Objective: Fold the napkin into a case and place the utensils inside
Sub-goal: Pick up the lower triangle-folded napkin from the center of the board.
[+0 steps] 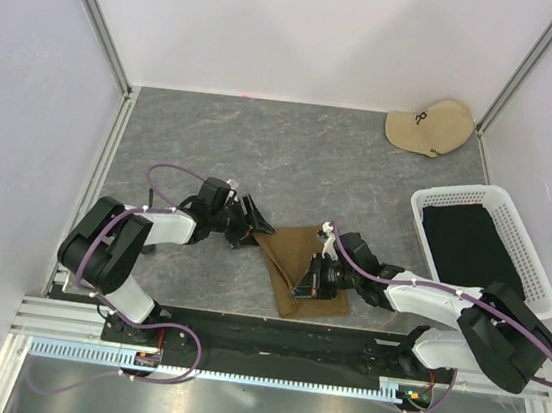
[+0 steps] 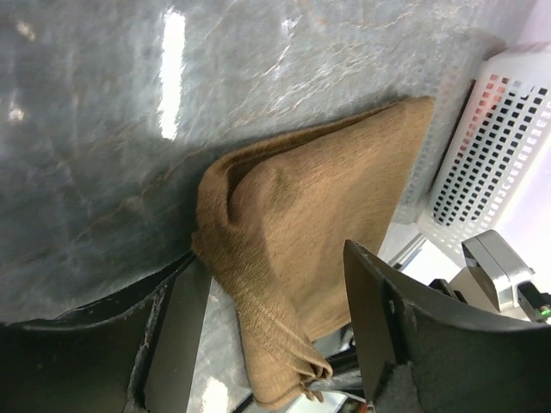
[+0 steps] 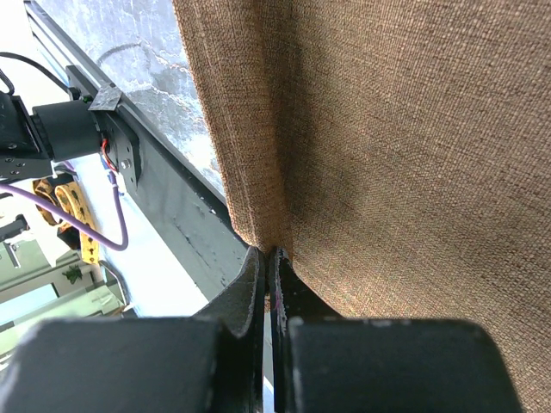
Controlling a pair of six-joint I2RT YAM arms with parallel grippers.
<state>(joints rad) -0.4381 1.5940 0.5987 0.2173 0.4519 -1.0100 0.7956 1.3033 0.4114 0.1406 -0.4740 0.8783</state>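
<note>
The olive-brown napkin [image 1: 311, 263] lies partly folded on the grey table, between the two arms. My right gripper [image 1: 305, 283] is shut on a raised fold of the napkin near its front left edge; in the right wrist view the jaws [image 3: 269, 254] pinch the cloth [image 3: 396, 155] tightly. My left gripper [image 1: 259, 223] is open at the napkin's far left corner. In the left wrist view the rolled left edge of the napkin [image 2: 284, 232] runs between its spread fingers [image 2: 379, 327], with the gripper [image 2: 275, 344] not closed on it. A dark, thin utensil lies at the left, partly hidden under the left arm.
A white mesh basket [image 1: 532, 256] holding black fabric [image 1: 468, 245] stands at the right, close to the right arm. A beige cap [image 1: 429, 125] lies at the back right corner. The black base rail [image 1: 261, 331] runs just in front of the napkin.
</note>
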